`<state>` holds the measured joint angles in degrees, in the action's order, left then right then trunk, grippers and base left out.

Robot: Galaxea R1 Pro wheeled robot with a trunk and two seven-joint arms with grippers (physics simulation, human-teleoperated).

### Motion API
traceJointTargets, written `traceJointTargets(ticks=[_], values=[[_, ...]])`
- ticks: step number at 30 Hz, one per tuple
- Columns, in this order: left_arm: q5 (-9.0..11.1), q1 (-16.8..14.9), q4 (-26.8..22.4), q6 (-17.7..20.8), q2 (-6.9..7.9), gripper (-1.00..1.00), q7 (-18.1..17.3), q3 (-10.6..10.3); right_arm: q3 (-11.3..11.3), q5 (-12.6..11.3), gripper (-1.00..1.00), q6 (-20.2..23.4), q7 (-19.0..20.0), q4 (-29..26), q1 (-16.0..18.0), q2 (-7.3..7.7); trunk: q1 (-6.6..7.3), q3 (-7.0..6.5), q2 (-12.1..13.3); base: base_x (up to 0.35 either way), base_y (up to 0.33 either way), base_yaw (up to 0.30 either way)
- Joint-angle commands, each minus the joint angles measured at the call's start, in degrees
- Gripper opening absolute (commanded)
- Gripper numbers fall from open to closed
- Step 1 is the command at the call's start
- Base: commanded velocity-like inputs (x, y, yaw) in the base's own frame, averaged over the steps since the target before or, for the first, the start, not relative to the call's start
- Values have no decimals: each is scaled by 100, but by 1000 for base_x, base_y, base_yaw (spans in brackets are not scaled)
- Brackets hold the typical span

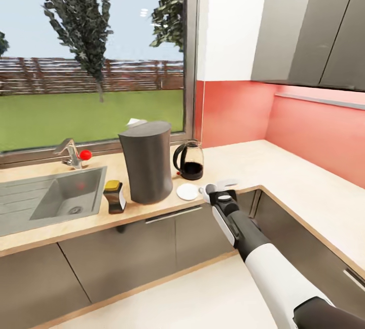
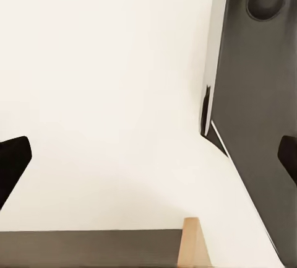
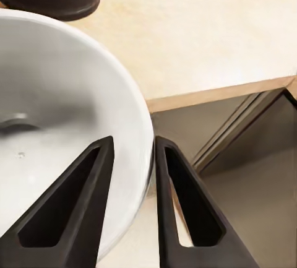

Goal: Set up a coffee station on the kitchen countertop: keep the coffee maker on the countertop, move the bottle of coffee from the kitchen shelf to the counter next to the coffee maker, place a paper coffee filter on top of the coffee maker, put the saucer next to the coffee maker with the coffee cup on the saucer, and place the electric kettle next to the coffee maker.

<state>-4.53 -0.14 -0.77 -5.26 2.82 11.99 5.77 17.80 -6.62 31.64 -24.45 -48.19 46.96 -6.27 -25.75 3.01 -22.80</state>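
We see a pale wooden kitchen countertop that runs under a big window and turns a corner by a pink wall. On it stands a tall dark grey coffee maker. A small white paper coffee filter peeks out just behind its top, but we cannot tell if it lies on the machine. Just beside the coffee maker, toward the corner, stands a glass electric kettle with a black handle and base. On the other side, near the steel sink, stands a small dark bottle of coffee with a yellow lid. A flat round white saucer lies in front of the kettle, close to the counter's front edge.

Our right gripper reaches over that front edge, just beside the saucer. In the right wrist view its two black fingers pinch a round white rim, one finger inside and one outside (the gap is narrow). We cannot tell if it is the saucer's own rim or that of a coffee cup, nor if such a cup touches the saucer.

In the left wrist view the left gripper's black fingertips are spread wide apart with nothing between them, in front of a plain white surface.
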Motion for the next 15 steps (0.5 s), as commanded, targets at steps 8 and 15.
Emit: traceJointTargets(ticks=[8,15], values=[[-48,0,-2,-10,8,100,31,56,15,29,-100,18,-42,2,6,18,-4,12,-12,200,0,113],[-48,4,6,-17,3,100,40,44,24,43,-100,18,-44,15,6,29,-4,12,-12,100,1,2]])
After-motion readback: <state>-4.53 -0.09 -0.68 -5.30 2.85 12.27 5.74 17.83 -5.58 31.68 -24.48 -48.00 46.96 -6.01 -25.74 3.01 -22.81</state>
